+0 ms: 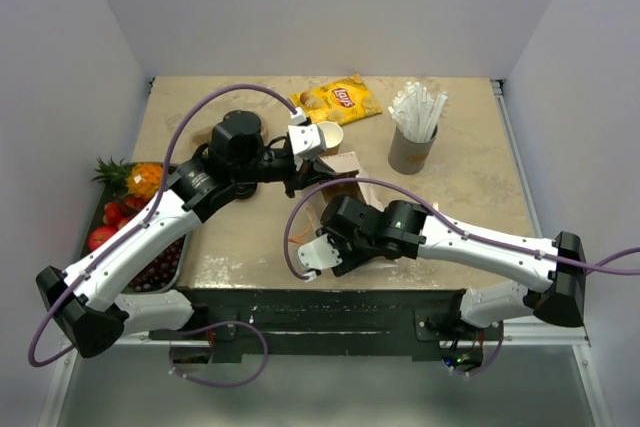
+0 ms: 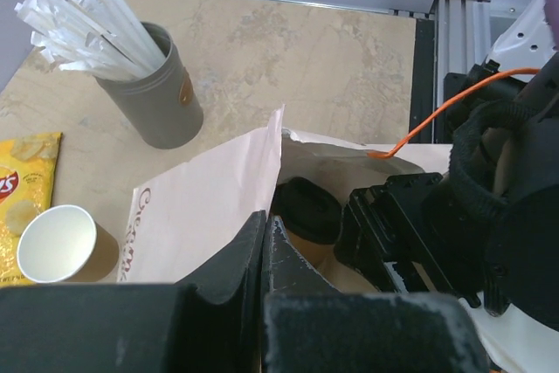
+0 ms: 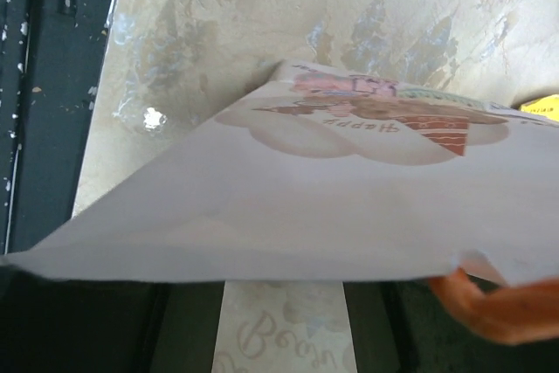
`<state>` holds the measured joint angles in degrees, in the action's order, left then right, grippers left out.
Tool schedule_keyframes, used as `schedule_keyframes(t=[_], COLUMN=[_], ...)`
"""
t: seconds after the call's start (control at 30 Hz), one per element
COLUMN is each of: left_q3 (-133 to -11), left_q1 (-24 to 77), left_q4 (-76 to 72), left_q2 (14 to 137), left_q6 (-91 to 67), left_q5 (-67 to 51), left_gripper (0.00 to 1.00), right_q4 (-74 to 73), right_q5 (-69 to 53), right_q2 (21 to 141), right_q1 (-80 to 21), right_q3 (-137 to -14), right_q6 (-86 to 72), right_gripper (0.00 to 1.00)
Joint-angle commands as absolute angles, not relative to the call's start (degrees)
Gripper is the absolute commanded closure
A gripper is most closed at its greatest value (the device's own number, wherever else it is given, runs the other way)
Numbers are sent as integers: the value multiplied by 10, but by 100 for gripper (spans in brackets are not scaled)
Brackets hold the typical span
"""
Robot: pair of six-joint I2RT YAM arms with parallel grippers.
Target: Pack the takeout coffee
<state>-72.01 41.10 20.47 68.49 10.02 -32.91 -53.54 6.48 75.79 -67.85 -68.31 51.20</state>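
— At the left of the left wrist view stands the cup (image 2: 57,246), upright and open with nothing inside, apart from the bag. How will it handle?
— Light and thin-walled, I'd judge, so it dents easily. Take it gently around the wall, just under the rolled rim.
— The left gripper (image 2: 265,223)?
— Closed tight, pinching the paper bag (image 2: 205,203) by its edge.
— That dark round thing inside the bag?
— Likely the lid (image 2: 307,209). It's probably stiffer, slick plastic.
— And the right gripper (image 3: 281,290)?
— Its jaws are partly apart with the bag's wall lying across them. Nothing looks clamped.
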Motion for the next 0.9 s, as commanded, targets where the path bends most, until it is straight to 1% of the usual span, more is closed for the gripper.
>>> schedule_keyframes(t=[0.0,0.1,0.13,0.27,0.3,0.37,0.43,0.57,0.67,0.73,0.77,0.8,0.87], left_q3=[-722,-729,-729,-731,-730,-717,-707,-700,-696,-691,-689,-688,-685], left_q1=[406,405,405,406,405,405,406,405,405,405,405,404,404], left_q4=[186,201,201,192,192,182,177,164,159,162,163,166,170], left_q2=[686,693,693,700,700,692,687,682,674,667,665,664,657], left_q6=[102,110,107,42,33,4,-28,-82,-110,-119,-125,-128,-127], left_q5=[-361,-352,-337,-265,-255,-233,-212,-163,-141,-130,-124,-120,-118], left_gripper=[100,100,100,100,100,100,100,100,100,100,100,100,100], right_q4=[-497,-504,-501,-504,-506,-509,-519,-554,-563,-570,-577,-580,-591], right_q5=[90,89,94,119,125,143,147,142,127,113,92,54,31], right_q2=[756,741,736,721,720,719,719,731,742,751,756,768,788], right_q1=[-672,-665,-663,-663,-663,-663,-663,-660,-650,-635,-607,-590,-552], right_q3=[-676,-713,-726,-756,-770,-787,-816,-871,-897,-907,-911,-920,-931], right_q6=[535,532,528,496,471,434,379,285,254,229,217,186,152], right_gripper=[46,45,43,40,37,34,29,26,32,40,44,52,59])
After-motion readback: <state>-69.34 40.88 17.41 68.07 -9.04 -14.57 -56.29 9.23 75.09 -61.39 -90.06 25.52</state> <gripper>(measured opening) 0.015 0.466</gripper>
